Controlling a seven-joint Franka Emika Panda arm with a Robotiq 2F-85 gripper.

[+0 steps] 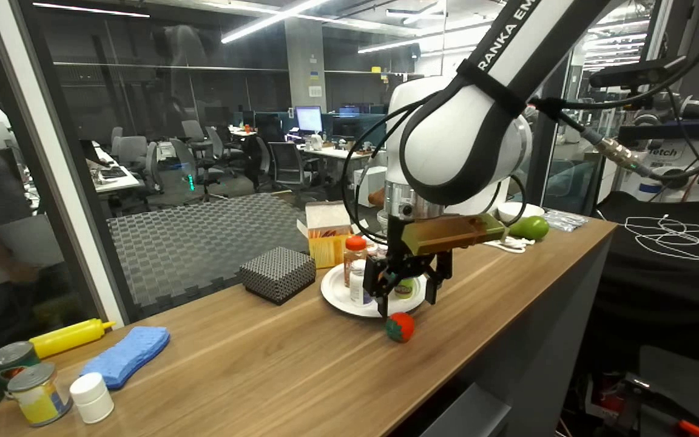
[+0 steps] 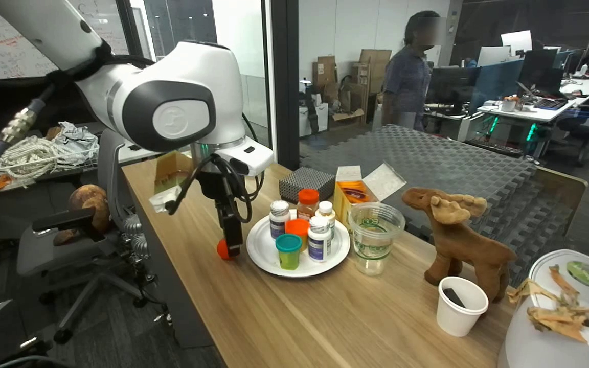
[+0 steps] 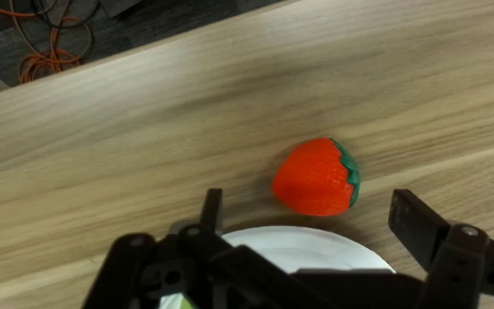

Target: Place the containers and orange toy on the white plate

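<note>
Where the arm (image 2: pixel 172 110) leans over the desk (image 2: pixel 299 317): upper left in an exterior view, its lower end above the wooden top.
Orange toy (image 3: pixel 313 178): a strawberry shape, red-orange with a green leafy end, lying on the desk just beside the white plate (image 2: pixel 261 253), off its rim.
Fingers (image 3: pixel 418 227): spread wide apart and unclenched, pointing down near the toy; in the wrist view wood shows between it and each tip.
White plate: round, flat on the desk, the containers (image 2: pixel 299 230) standing on it in a close group.
Containers: from the left, white bottle (image 2: pixel 279 225), teal-lidded tub (image 2: pixel 289 255), amber jar (image 2: pixel 297 227) with an orange lid, another orange-lidded jar (image 2: pixel 308 209) behind it, purple-labelled bottle (image 2: pixel 319 245), white-capped bottle (image 2: pixel 326 213) behind that.
Behind the plate: dark textured block (image 2: pixel 307 184), then yellow box (image 2: pixel 342 204) with raised flaps.
Right of the plate: clear plastic cup (image 2: pixel 374 245) just beside it, then plush moose (image 2: pixel 463 245) and white paper cup (image 2: pixel 458 314).
</note>
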